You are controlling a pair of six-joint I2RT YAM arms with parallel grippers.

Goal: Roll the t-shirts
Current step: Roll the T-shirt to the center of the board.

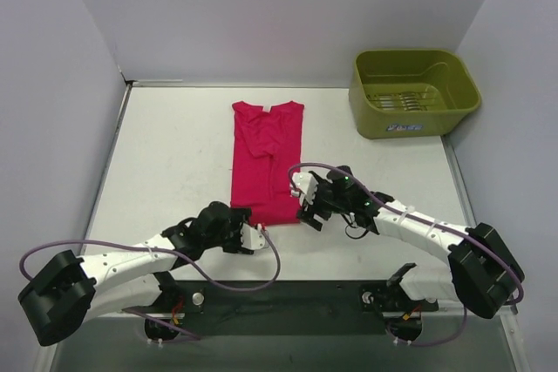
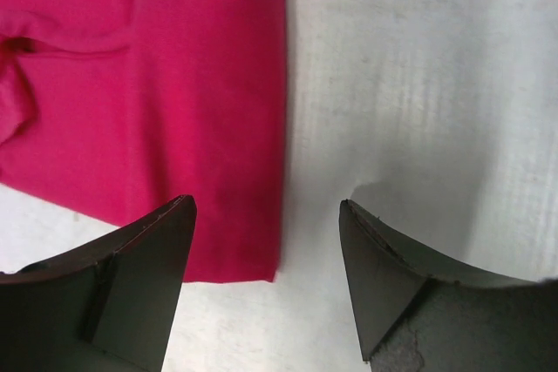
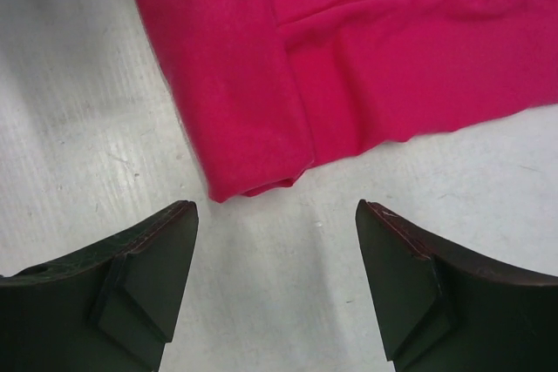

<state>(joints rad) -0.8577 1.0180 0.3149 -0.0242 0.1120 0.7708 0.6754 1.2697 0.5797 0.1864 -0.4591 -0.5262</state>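
The magenta-red t-shirt (image 1: 264, 161) lies folded into a long narrow strip on the white table, neck label at the far end. My left gripper (image 1: 258, 238) is open and empty just below the strip's near left corner; that corner (image 2: 253, 259) shows between its fingers. My right gripper (image 1: 307, 205) is open and empty beside the near right corner; the left wrist view shows the shirt (image 2: 148, 84), and the right wrist view shows the shirt (image 3: 349, 67) with its folded corner (image 3: 253, 182) ahead of the open fingers.
An olive-green plastic bin (image 1: 412, 93) stands at the back right of the table. Grey walls close the left, back and right sides. Purple cables loop from both arms near the table's front edge.
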